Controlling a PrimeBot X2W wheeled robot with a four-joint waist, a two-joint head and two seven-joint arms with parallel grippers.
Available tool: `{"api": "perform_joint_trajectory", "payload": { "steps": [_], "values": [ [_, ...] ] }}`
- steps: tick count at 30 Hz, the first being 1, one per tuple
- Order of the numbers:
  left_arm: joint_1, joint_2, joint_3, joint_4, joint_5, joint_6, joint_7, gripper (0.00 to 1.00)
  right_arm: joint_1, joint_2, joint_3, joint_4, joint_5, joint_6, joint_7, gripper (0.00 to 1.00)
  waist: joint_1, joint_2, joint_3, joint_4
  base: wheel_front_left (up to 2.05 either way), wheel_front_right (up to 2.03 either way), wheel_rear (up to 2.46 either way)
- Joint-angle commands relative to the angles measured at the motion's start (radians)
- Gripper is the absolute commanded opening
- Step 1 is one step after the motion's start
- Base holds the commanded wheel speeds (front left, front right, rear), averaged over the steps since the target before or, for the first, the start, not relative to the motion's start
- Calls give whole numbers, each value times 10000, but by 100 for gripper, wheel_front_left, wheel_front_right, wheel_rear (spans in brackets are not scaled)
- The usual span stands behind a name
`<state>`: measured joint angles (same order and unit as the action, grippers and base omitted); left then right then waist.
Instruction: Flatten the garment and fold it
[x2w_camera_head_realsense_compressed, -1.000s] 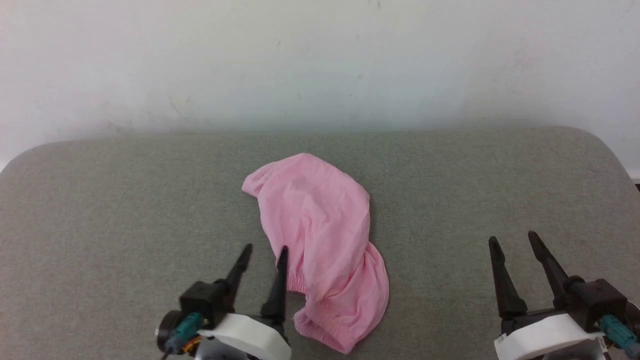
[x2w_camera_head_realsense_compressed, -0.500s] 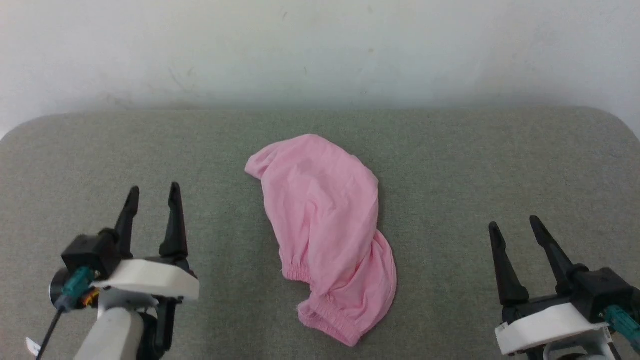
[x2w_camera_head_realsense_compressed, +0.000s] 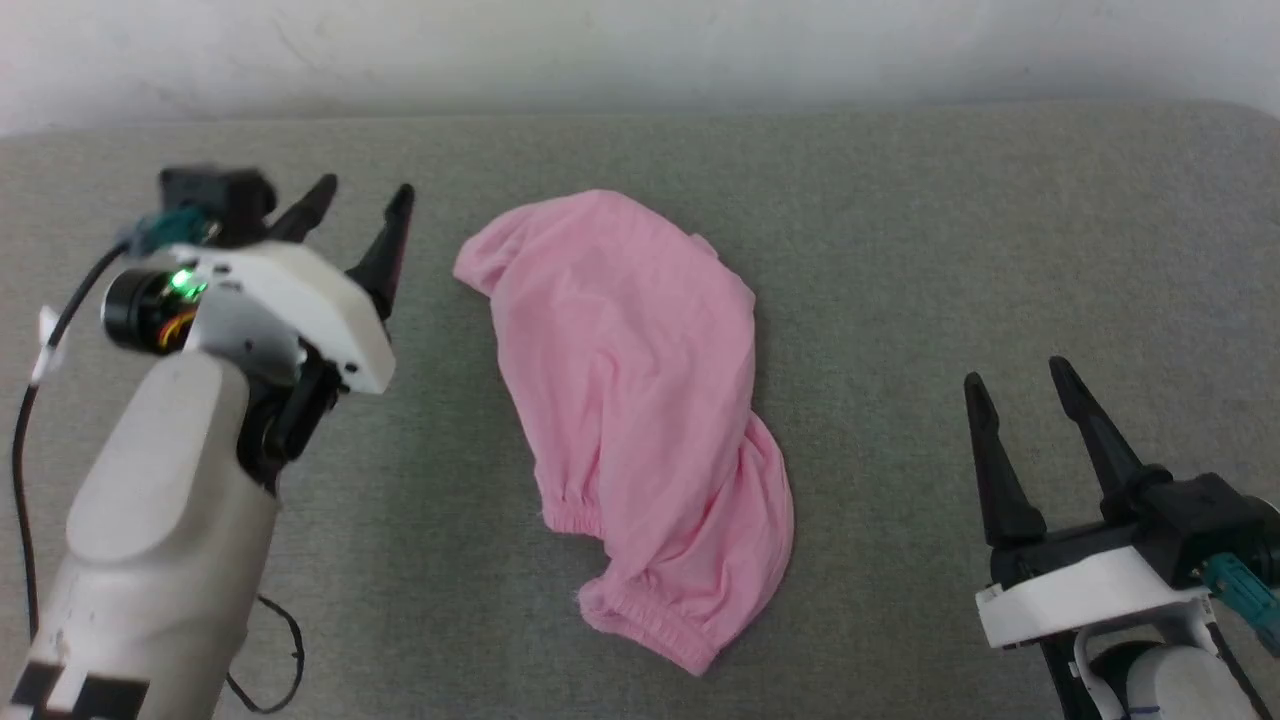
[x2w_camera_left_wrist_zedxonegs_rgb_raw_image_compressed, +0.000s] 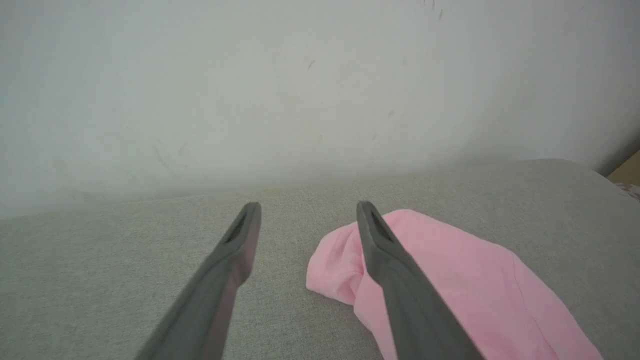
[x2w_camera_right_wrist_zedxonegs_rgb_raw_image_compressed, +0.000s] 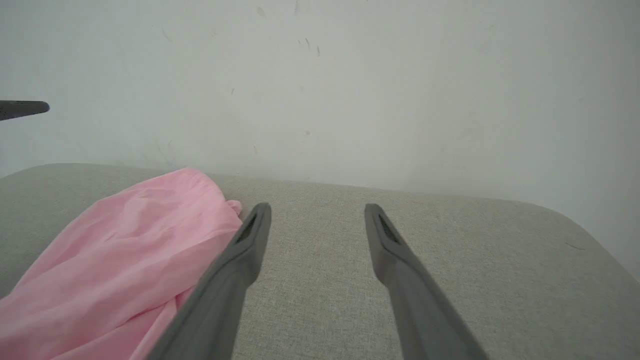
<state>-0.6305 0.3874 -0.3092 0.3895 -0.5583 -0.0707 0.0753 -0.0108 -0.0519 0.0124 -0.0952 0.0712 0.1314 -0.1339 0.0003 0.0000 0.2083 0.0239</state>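
— On the grey padded surface (x2w_camera_head_realsense_compressed: 900, 250) against the pale wall (x2w_camera_head_realsense_compressed: 640, 40), what is laid?
— The garment (x2w_camera_head_realsense_compressed: 630, 400) is spread crumpled at the middle.
— And the grippers?
— The left gripper (x2w_camera_head_realsense_compressed: 366, 187) is held wide apart just beside the garment's far corner, with nothing gripped. The right gripper (x2w_camera_head_realsense_compressed: 1015, 372) is likewise spread and empty, well apart from it.

Plain lab-like test space, grey fabric-covered table (x2w_camera_head_realsense_compressed: 900, 250) with rounded corners, against a scuffed bare white wall (x2w_camera_head_realsense_compressed: 640, 40)

Soft, even, bright light throughout (faint shadows), wrist views slightly blurred.
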Motion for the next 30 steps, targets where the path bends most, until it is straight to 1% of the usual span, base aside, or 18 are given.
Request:
{"api": "perform_joint_trajectory", "payload": {
  "steps": [1,5,9,13,18,19,20,21,22,25,27,29,30],
  "values": [
    [-597,-20,-312,481,-156,-219,725,100,-215,16,76,77,55,-7,-90,100,-3,0,471,-402,0,0,0],
    [-1421,-37,-926,1432,-499,-478,2184,100,-383,16,112,230,123,-7,-205,100,-3,0,689,-722,0,0,0],
    [-1795,-4,-1532,2302,-853,-569,3407,100,-466,16,135,392,210,-7,-310,100,-3,0,811,-1000,0,0,0],
    [-1842,-16,-2207,2937,-1163,-593,4246,100,-516,16,191,557,296,-7,-414,100,-3,0,875,-1198,0,0,0],
    [-1634,-56,-3254,3365,-1728,-597,5268,100,-584,16,225,747,383,-7,-513,100,-3,0,891,-1313,0,0,0],
    [-1600,-59,-3450,3419,-1849,-597,5443,89,-597,16,228,777,394,-7,-527,100,-3,0,885,-1320,0,0,0],
    [-1576,-60,-3614,3454,-1955,-598,5534,50,-618,16,226,808,407,-7,-540,100,-3,0,867,-1323,0,0,0],
    [-1554,-65,-3750,3482,-2079,-598,5591,16,-635,16,223,841,420,-7,-554,100,-3,0,840,-1320,0,0,0],
    [-1532,-77,-3848,3501,-2254,-598,5635,0,-644,16,221,875,426,-7,-565,100,-3,0,802,-1315,0,0,0],
    [-1676,71,-4098,3531,-2309,-598,5209,0,-632,16,170,947,439,-7,-572,100,-3,0,670,-1251,0,0,0],
    [-1961,262,-4114,3621,-1960,-572,4417,0,-586,16,136,993,446,-7,-573,100,-3,0,497,-1182,0,0,0],
    [-2305,396,-4087,3641,-1490,-332,3471,0,-505,16,75,1037,426,-7,-556,100,-3,0,296,-1089,0,0,0],
    [-2305,396,-4087,3641,-1490,-332,3471,0,-505,16,75,1037,426,-7,-556,100,-3,0,296,-1089,0,0,0]
  ]
}}
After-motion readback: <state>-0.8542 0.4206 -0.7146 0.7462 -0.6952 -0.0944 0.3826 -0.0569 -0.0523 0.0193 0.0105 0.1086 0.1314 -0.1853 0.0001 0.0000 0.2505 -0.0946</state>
